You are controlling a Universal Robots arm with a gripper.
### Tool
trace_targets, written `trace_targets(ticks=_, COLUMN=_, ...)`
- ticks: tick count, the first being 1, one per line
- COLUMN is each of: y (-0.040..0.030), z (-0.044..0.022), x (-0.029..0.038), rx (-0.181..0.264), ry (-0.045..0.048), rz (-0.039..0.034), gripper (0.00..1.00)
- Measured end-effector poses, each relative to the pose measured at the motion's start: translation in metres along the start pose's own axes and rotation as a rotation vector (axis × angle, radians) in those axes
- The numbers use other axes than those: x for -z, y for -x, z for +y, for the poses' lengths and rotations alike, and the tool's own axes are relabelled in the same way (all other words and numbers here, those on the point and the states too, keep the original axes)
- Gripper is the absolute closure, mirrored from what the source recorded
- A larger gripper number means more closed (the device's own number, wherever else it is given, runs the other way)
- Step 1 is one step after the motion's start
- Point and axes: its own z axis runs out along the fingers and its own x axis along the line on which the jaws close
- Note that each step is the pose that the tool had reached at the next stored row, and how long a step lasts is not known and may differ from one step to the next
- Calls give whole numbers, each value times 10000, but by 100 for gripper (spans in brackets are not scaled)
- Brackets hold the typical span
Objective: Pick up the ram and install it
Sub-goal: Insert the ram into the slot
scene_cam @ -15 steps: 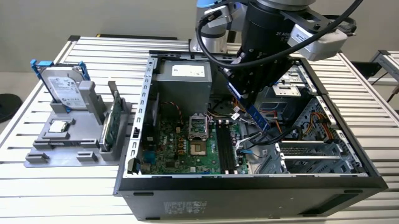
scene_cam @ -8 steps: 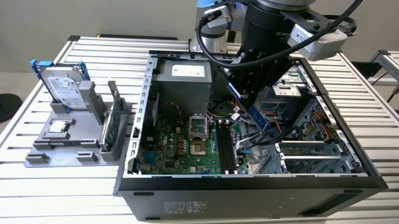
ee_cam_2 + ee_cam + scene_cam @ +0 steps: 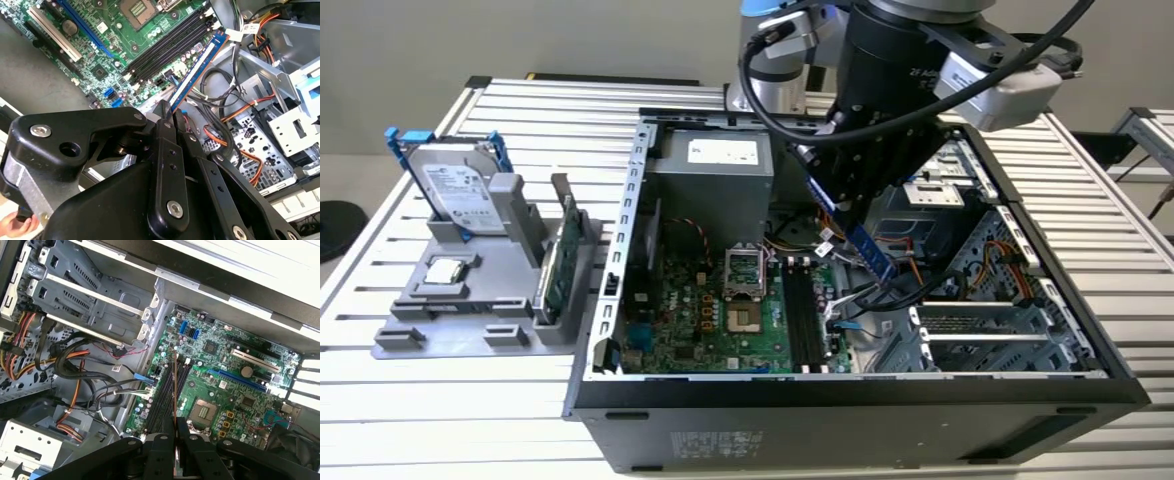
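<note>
Ram (image 3: 196,70), thin flat blue strip, clamped in black end effector (image 3: 167,112), above green motherboard (image 3: 100,55)

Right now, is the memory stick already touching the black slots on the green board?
Apart. In the exterior view the memory stick, held in the gripper, hangs above the case, beside the black slots, not in them.
</note>
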Motion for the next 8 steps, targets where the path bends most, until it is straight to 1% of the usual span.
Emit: trace_targets(ticks=8, y=0, z=0, x=-5, rx=-509, ry=-4, rz=-20, gripper=100)
